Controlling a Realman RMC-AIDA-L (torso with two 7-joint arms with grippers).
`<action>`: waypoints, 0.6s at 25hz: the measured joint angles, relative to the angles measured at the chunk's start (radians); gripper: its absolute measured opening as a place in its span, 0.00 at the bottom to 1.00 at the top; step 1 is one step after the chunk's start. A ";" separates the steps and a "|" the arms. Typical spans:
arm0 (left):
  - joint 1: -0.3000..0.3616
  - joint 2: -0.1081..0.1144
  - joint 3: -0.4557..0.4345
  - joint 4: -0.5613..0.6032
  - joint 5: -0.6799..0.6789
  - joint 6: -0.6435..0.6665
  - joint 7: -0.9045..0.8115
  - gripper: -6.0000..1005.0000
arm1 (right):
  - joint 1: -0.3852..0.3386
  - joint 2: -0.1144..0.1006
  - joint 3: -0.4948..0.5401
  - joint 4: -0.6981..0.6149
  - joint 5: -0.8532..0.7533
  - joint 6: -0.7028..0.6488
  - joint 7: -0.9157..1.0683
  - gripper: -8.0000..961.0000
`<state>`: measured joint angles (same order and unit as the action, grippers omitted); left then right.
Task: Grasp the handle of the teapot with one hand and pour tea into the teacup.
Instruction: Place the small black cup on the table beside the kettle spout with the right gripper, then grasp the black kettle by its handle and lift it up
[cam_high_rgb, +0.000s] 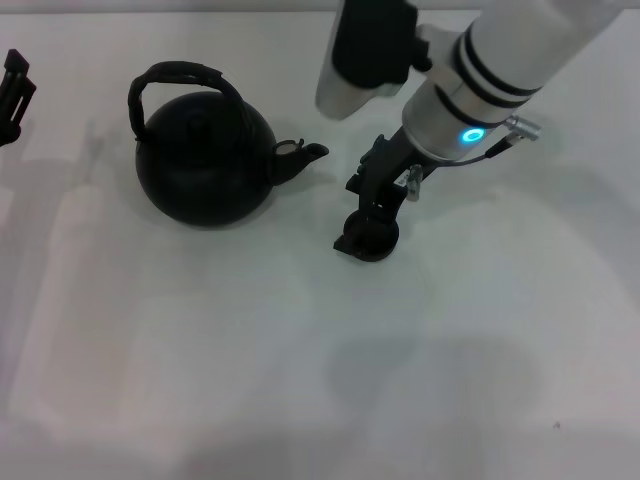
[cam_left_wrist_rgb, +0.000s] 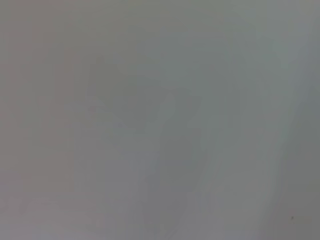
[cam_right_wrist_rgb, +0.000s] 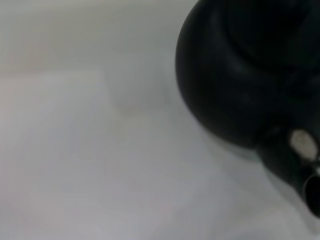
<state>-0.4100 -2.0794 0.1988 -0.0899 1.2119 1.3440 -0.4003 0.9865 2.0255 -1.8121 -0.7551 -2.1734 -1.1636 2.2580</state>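
Observation:
The black teapot (cam_high_rgb: 205, 160) stands upright on the white table, left of centre, spout (cam_high_rgb: 305, 155) pointing right. Its arched handle (cam_high_rgb: 180, 78) is free, with nothing touching it. The small dark teacup (cam_high_rgb: 368, 240) sits just right of the spout. My right gripper (cam_high_rgb: 372, 218), on the white arm with a blue light, reaches down onto the teacup and its fingers are wide open. The right wrist view shows the teapot's body (cam_right_wrist_rgb: 235, 75) and spout (cam_right_wrist_rgb: 300, 170) close up. My left gripper (cam_high_rgb: 14, 92) shows only partly at the far left edge, apart from the pot.
The white table (cam_high_rgb: 300, 380) stretches in front of the pot and cup. The left wrist view shows only bare table surface (cam_left_wrist_rgb: 160, 120). The right arm's white forearm (cam_high_rgb: 500, 60) hangs over the back right.

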 joint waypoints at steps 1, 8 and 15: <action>-0.001 0.000 0.000 0.001 0.000 0.000 0.000 0.83 | -0.011 -0.001 0.025 0.000 0.011 -0.002 -0.009 0.91; 0.002 0.001 0.002 0.003 0.000 0.000 0.000 0.83 | -0.099 -0.007 0.248 0.009 0.058 -0.039 -0.064 0.91; 0.009 0.000 -0.001 0.003 -0.006 0.036 0.006 0.83 | -0.206 -0.011 0.594 0.035 0.112 -0.048 -0.121 0.91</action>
<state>-0.4014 -2.0795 0.1981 -0.0874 1.2054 1.3795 -0.3948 0.7804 2.0142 -1.2184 -0.7198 -2.0611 -1.2117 2.1373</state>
